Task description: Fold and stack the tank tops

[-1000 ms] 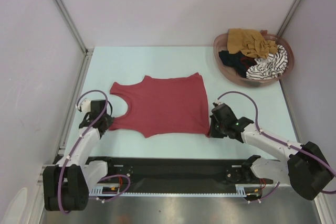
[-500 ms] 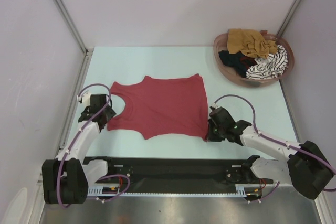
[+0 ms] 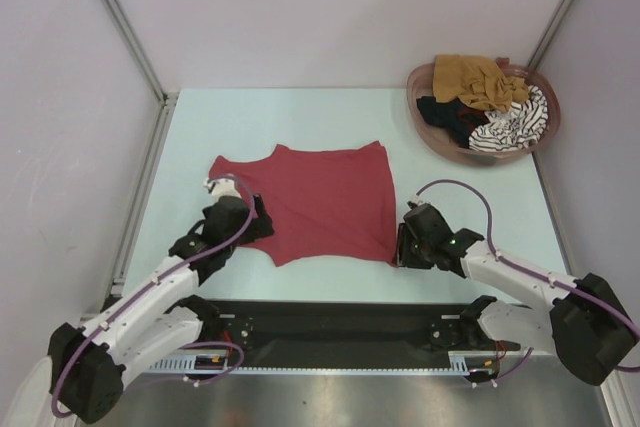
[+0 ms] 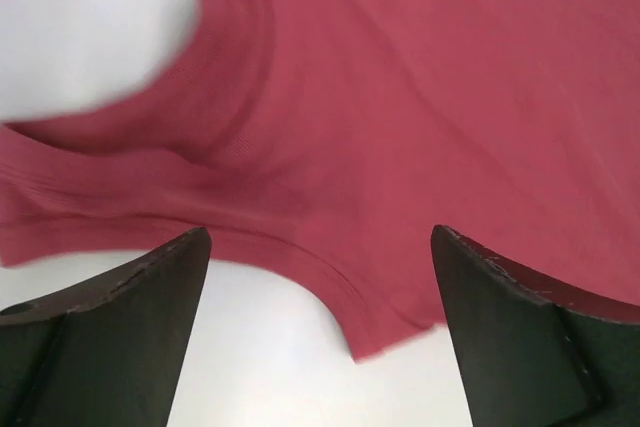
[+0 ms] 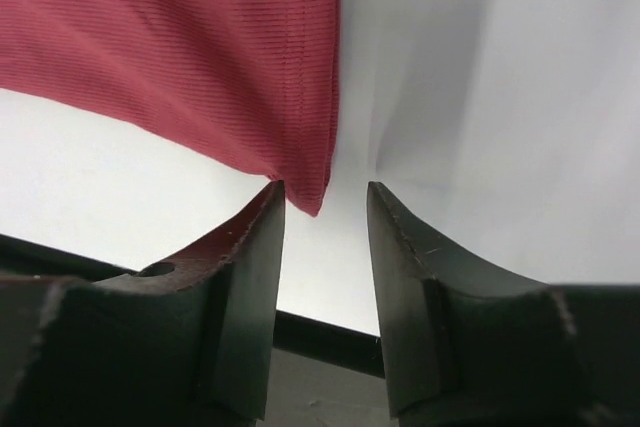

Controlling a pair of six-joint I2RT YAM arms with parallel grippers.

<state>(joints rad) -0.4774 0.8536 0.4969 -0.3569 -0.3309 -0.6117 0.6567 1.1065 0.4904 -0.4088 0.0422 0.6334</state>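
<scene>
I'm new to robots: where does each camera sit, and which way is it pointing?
Top external: above and behind the arms, looking down on the table, dark red tank top and basket; both arms show, left gripper and right gripper.
Left wrist: on the left arm, looking down at the top's shoulder strap; its open fingers show.
Right wrist: on the right arm, facing the top's hem corner; its parted fingers show.
Shared: all see that tank top.

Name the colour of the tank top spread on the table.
Tank top: dark red, best in top external view.
</scene>
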